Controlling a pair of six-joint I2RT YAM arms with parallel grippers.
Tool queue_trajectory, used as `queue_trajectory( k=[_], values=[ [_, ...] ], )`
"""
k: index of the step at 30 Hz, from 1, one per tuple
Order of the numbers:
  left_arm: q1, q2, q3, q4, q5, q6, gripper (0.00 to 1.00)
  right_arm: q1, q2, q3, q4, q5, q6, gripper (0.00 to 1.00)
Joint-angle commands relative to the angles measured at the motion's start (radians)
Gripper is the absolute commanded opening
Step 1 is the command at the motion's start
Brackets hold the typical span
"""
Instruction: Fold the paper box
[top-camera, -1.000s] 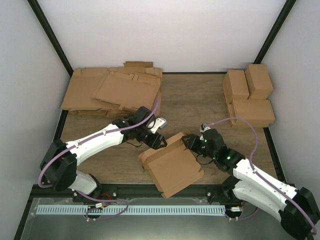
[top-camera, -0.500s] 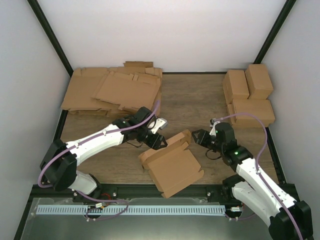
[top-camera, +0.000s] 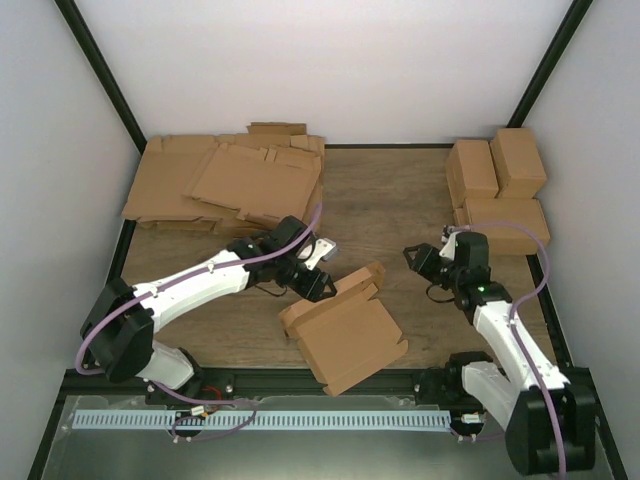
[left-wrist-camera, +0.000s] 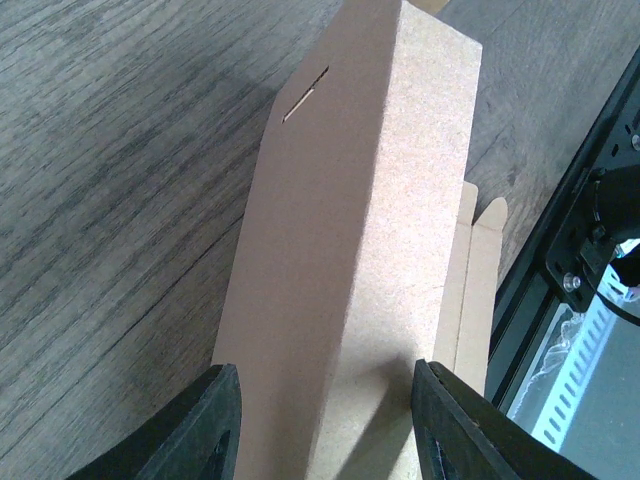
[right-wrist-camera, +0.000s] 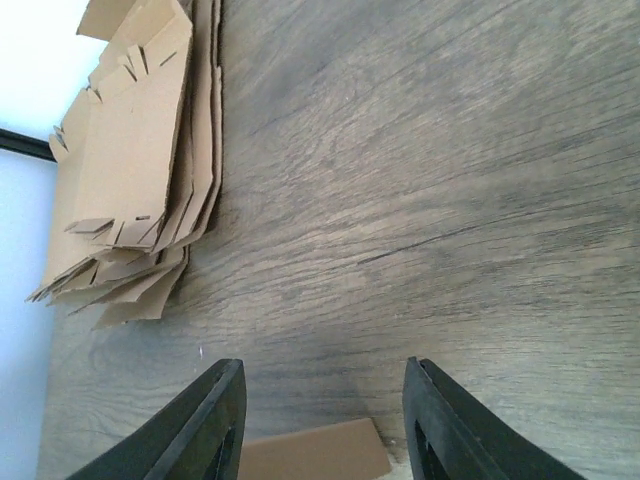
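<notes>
Left gripper: clamped on the paper box, which lay just in front of it.
Right gripper: jaws apart, empty. I saw it had drawn back from the box's flap and now stood well clear.
Room: bare table wood between them.
Count: one paper box, three folded boxes, one sheet stack.

Paper box front-centre on desk, lying aslant, near desk's front edge. Left jaws at middle of box's back edge, one on each side of raised panel, touching it. Right jaws right of box, well apart from it, over bare desk, nothing between them. Stack of flat cardboard sheets in desk's back-left corner, behind left jaws. Group of folded boxes in back-right corner, behind right jaws: two side by side at back, one in front, touching.
</notes>
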Motion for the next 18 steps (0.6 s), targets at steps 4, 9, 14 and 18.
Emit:
queue_trajectory(
  k=[4, 9, 14, 18],
  values=[
    [-0.010, 0.032, 0.003, -0.004, -0.041, -0.005, 0.49, -0.041, 0.162, 0.005, 0.186, -0.229, -0.029, 0.48],
    [-0.013, 0.034, 0.004, -0.004, -0.045, -0.006, 0.49, -0.040, 0.274, -0.029, 0.297, -0.382, -0.032, 0.49],
    [-0.014, 0.037, 0.013, -0.001, -0.068, -0.011, 0.49, -0.038, 0.358, -0.049, 0.370, -0.491, 0.004, 0.47],
    [-0.013, 0.042, 0.019, 0.004, -0.082, -0.022, 0.49, -0.022, 0.369, -0.049, 0.348, -0.515, 0.025, 0.47]
  ],
)
